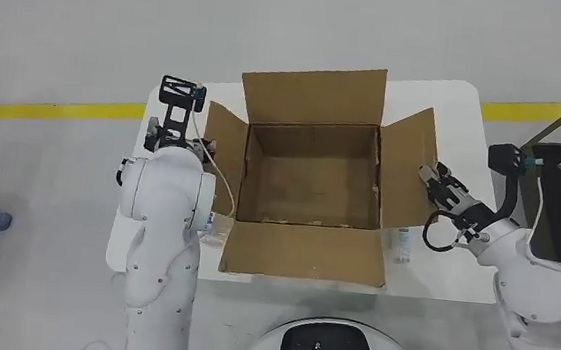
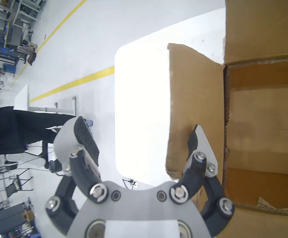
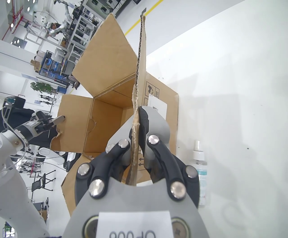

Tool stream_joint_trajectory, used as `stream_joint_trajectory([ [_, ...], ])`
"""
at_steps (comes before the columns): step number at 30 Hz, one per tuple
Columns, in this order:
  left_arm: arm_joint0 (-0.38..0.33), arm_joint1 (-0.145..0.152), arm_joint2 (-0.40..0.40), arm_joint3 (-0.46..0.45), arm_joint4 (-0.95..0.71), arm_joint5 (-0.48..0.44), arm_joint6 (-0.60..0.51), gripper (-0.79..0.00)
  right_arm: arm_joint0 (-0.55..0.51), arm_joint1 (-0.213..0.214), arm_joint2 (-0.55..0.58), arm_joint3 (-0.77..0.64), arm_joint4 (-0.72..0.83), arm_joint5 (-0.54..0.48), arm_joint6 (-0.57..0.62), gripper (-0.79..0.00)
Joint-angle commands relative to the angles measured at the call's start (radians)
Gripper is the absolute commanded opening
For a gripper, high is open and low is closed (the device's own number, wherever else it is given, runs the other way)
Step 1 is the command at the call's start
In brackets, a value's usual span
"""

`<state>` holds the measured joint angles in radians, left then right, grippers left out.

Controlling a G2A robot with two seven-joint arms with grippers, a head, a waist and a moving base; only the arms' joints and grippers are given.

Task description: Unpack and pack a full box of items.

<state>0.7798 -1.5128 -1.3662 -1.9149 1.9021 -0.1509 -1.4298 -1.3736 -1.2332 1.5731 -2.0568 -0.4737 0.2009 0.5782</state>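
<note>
Corrugated cardboard box (image 1: pixel 310 178) (flaps splayed): right jaws pinch its frayed side flap (image 1: pixel 409 166), left jaws gape wide.

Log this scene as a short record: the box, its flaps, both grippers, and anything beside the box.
box: cardboard box on the white table, all four flaps open
inside: bare cardboard bottom in the top view
right gripper: shut on the edge of the right flap
left gripper: open, one finger at the left flap
beside box: spray bottle on the table, next to the box's right side
</note>
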Motion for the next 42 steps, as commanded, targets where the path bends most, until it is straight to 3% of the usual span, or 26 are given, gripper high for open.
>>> stream_joint_trajectory([
  [1, -0.002, 0.000, -0.001, -0.061, -0.003, -0.016, -0.027, 0.000, 0.001, 0.002, 0.003, 0.004, -0.007, -0.017, 0.009, -0.785],
  [2, -0.003, -0.001, -0.002, -0.093, -0.009, -0.020, -0.042, 0.000, 0.002, 0.004, 0.004, 0.005, -0.009, -0.023, 0.018, -0.785],
  [3, -0.004, -0.001, -0.004, -0.116, -0.012, -0.023, -0.058, 0.000, 0.003, 0.005, 0.005, 0.003, -0.012, -0.030, 0.023, -0.690],
  [4, -0.006, -0.002, -0.006, -0.141, -0.019, -0.022, -0.073, 0.000, 0.003, 0.006, 0.006, 0.002, -0.019, -0.037, 0.032, -0.416],
  [5, -0.008, -0.003, -0.009, -0.161, -0.027, -0.021, -0.087, 0.000, 0.004, 0.008, 0.011, -0.002, -0.027, -0.039, 0.035, 0.000],
  [11, 0.027, 0.002, -0.043, -0.230, -0.027, -0.100, -0.106, 0.000, 0.014, 0.018, 0.051, -0.029, -0.057, -0.080, 0.059, 0.000],
  [22, 0.308, 0.044, -0.171, -0.233, -0.055, -0.173, -0.067, 0.000, 0.024, 0.034, 0.153, -0.075, -0.054, -0.133, 0.079, 0.000],
  [37, 0.308, 0.044, -0.171, -0.233, -0.055, -0.173, -0.067, 0.000, 0.017, 0.044, 0.150, -0.054, -0.043, -0.148, 0.086, 0.000],
  [42, 0.363, 0.052, -0.191, -0.183, -0.063, -0.232, -0.001, 0.000, 0.026, 0.048, 0.142, -0.050, -0.041, -0.145, 0.089, 0.000],
])
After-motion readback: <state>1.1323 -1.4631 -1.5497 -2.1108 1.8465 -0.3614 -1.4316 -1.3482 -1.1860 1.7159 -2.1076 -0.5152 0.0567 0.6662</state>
